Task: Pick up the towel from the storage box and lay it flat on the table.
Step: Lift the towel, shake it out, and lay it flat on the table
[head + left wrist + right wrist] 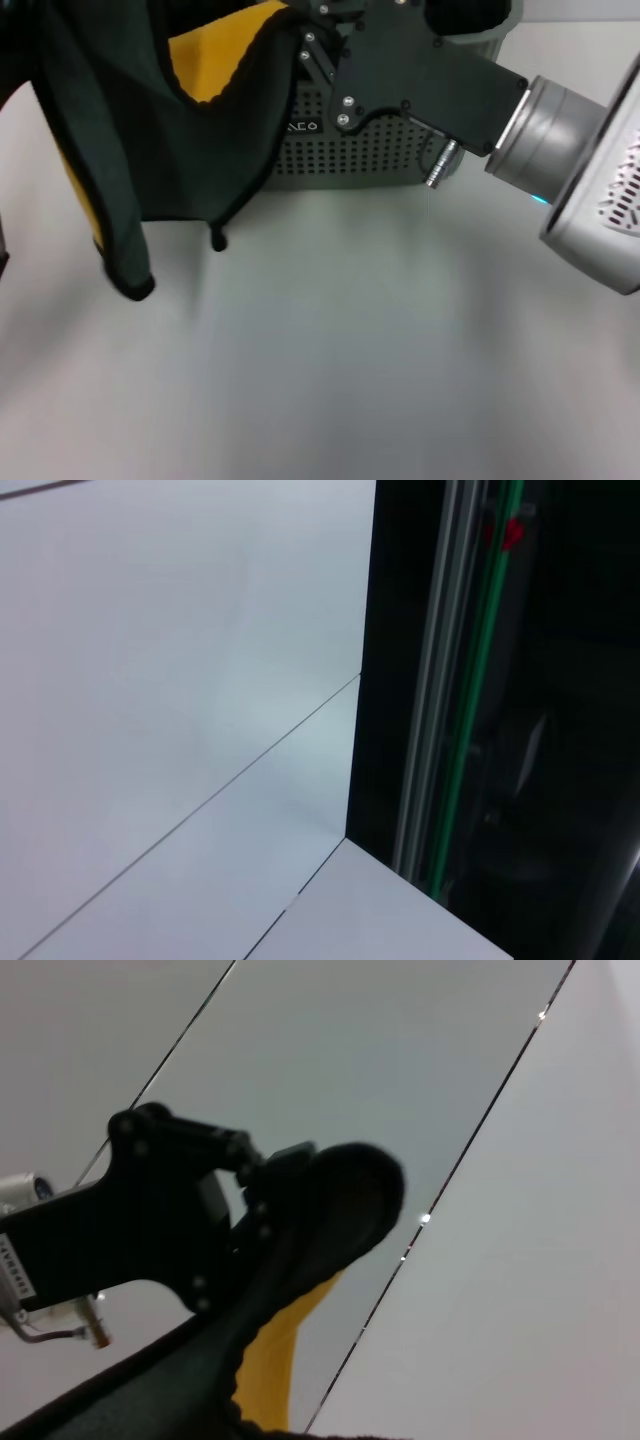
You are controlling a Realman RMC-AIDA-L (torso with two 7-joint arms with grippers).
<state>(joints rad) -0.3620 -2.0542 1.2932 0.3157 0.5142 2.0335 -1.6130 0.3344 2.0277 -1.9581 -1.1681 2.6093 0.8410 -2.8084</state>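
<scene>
Right gripper [318, 30] has the towel [140, 130] lifted above the surface [380, 350], in front of the storage box [360, 150].

Fingers [285, 1175] are clamped on a bunched fold of the towel's upper edge, as the right wrist view shows. Cloth hangs in folds on the robot's left side, dark grey-green face mostly outward, yellow showing near the top and along one edge; lower corners hang clear of the surface. The box sits behind, partly covered by cloth and gripper. Left gripper isn't visible; its wrist view shows only white panels and a dark frame.
</scene>
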